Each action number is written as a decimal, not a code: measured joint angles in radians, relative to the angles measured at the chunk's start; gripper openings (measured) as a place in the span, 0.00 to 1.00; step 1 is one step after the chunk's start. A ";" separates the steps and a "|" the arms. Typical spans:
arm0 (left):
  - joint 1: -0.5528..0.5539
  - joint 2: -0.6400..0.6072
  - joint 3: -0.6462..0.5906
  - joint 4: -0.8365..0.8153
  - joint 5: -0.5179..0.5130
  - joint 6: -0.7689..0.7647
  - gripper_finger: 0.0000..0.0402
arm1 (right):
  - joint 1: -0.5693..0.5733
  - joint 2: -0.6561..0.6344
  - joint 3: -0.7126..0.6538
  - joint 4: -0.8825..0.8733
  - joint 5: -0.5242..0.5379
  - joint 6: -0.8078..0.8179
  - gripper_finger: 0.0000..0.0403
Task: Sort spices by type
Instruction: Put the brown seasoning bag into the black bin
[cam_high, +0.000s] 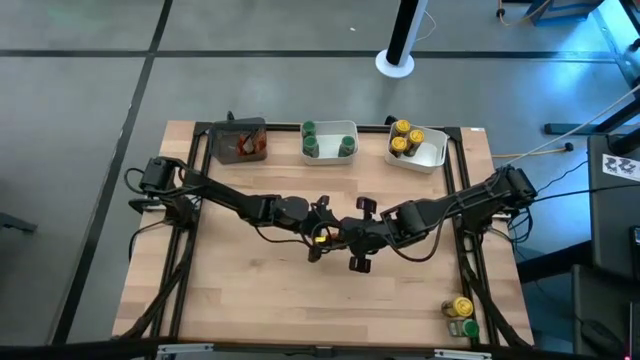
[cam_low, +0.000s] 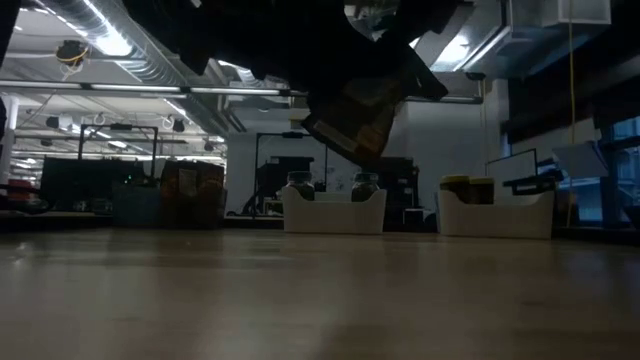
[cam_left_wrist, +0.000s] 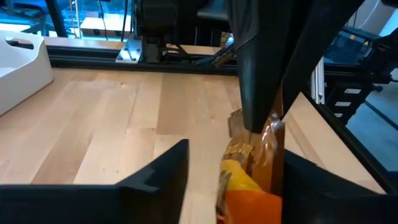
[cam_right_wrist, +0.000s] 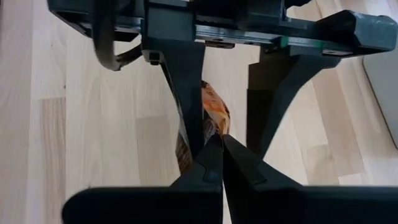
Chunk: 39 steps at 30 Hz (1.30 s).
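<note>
The spice in play is a small clear packet (cam_left_wrist: 247, 167) with an orange-and-yellow filling. It is up in the air over the table's middle (cam_high: 320, 238) and shows tilted in the low view (cam_low: 365, 115). My right gripper (cam_right_wrist: 222, 146) is shut on it. My left gripper (cam_left_wrist: 236, 155) is open. Its two fingers (cam_left_wrist: 158, 177) stand on either side of the packet, which lies close to one finger. I cannot tell whether they touch. Green-lidded jars (cam_high: 328, 140) and yellow-lidded jars (cam_high: 405, 138) stand in white trays. My right gripper pinches the packet between its two fingers (cam_right_wrist: 239, 165) at one narrow end (cam_right_wrist: 214, 121). Seen from the left wrist, its fingers (cam_left_wrist: 258, 81) come down onto the packet's upper end (cam_left_wrist: 268, 127). The packet hangs below them, tilted and clear of the table.
Three trays line the far edge: a dark one with reddish-brown packets (cam_high: 240, 142), then two white ones (cam_high: 352, 128) (cam_high: 437, 152). A yellow-lidded jar (cam_high: 458, 306) and a green-lidded jar (cam_high: 469, 327) stand at the near right corner. Bare wood lies around both arms.
</note>
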 joint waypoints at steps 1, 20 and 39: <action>0.000 0.000 0.000 0.003 0.000 0.002 0.41 | 0.000 0.000 0.000 0.000 -0.002 0.000 0.00; -0.007 -0.006 0.000 -0.021 -0.004 0.060 0.00 | 0.001 0.001 0.044 -0.009 -0.048 0.059 0.22; 0.032 -0.370 -0.176 -0.213 -0.350 0.084 0.00 | 0.108 -0.014 -0.106 -0.242 0.236 0.262 0.52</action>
